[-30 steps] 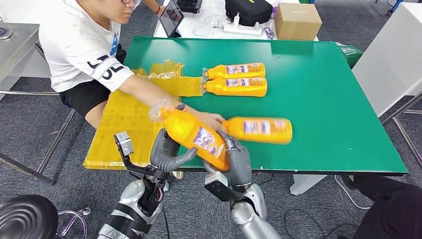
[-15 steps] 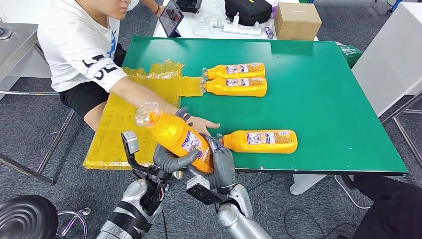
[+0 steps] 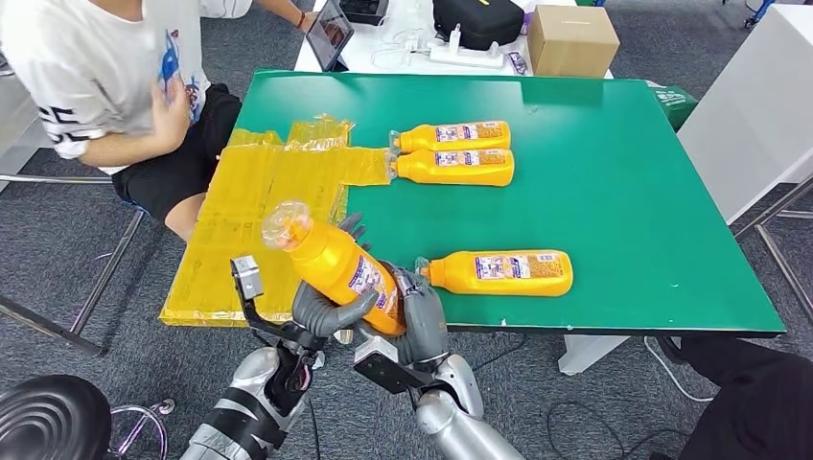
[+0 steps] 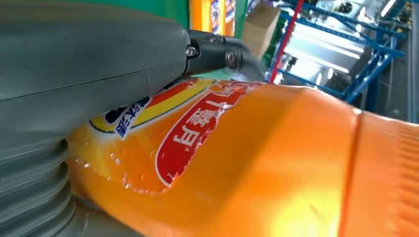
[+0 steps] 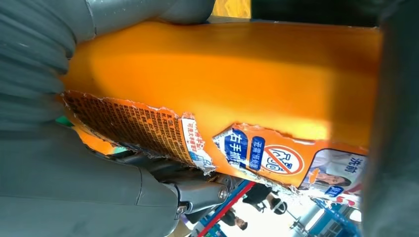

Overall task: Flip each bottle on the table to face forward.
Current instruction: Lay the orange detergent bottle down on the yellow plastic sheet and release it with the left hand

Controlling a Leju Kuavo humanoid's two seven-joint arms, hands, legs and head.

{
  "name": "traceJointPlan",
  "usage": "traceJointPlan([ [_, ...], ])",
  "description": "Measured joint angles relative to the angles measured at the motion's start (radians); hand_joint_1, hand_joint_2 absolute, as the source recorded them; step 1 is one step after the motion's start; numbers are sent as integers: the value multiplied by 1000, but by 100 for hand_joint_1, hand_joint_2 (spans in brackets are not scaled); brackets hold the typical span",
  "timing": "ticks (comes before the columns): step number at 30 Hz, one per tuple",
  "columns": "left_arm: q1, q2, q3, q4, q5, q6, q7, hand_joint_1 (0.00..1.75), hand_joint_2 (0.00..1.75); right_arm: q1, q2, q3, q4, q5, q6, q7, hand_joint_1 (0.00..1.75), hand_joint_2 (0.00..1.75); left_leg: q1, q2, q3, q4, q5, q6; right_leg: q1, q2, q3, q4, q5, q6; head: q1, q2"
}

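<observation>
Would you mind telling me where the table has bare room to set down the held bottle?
The green table is bare right of the two far bottles, and between that pair and the near bottle. The left side is crowded with yellow film. Both the left hand and right hand grip the held bottle at the near edge.

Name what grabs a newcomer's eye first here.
The orange bottle, raised over the green table's near edge, gripped between the left hand and the right hand. Beyond it, three more orange bottles lie on the table, and a person sits at its far-left corner.
</observation>
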Motion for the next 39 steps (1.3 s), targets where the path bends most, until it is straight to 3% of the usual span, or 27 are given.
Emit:
traceJointPlan([
  [4,9,9,8,0,46,-44,5,175,175,-15,2,0,32,14,15,-3,175,175,0,0,0,0,0,0,0,0,0,0,0,0,0,0],
  [13,17,17,18,0,56,-51,7,175,175,-27,9,0,65,28,19,-6,169,175,0,0,0,0,0,0,0,0,0,0,0,0,0,0],
  [14,17,17,18,0,55,-51,7,175,175,-28,9,0,66,30,19,-6,126,175,0,0,0,0,0,0,0,0,0,0,0,0,0,0],
  [17,18,19,19,0,49,-51,5,175,175,-30,11,-3,71,39,22,-6,0,44,0,0,0,0,0,0,0,0,0,0,0,0,0,0],
  [18,18,19,19,-1,47,-53,4,175,175,-31,11,-4,74,43,24,-6,0,0,0,0,0,0,0,0,0,0,0,0,0,0,0,0],
  [21,17,19,17,-10,33,-49,2,175,175,-31,15,-15,82,30,49,1,0,0,0,0,0,0,0,0,0,0,0,0,0,-1,0,0],
  [23,18,19,16,-17,-2,2,-4,175,175,-31,20,-33,79,-23,129,6,0,0,0,0,0,0,0,0,0,0,-1,0,1,-2,0,0],
  [26,15,19,20,-29,-117,181,-31,175,175,-21,21,-75,34,-135,306,12,0,0,0,1,0,0,0,0,0,0,-1,0,2,-2,1,0],
  [28,6,18,32,-31,-215,348,-61,175,175,-6,17,-104,-27,-183,371,17,0,0,0,1,0,0,1,-1,0,0,-1,0,2,-2,0,0],
  [31,-17,18,69,-31,-336,555,-103,175,175,19,5,-147,-138,-215,400,30,0,0,0,0,0,0,1,-1,0,0,-1,0,2,-2,0,0],
  [36,-43,18,110,-29,-380,630,-118,175,175,48,-10,-186,-257,-226,401,33,0,0,0,1,0,0,1,-1,0,0,-1,0,2,-3,0,0],
  [39,-62,19,133,-21,-457,750,-138,175,175,71,-11,-205,-320,-255,377,15,0,0,0,0,-1,0,1,-1,0,0,-1,0,2,-3,0,0],
])
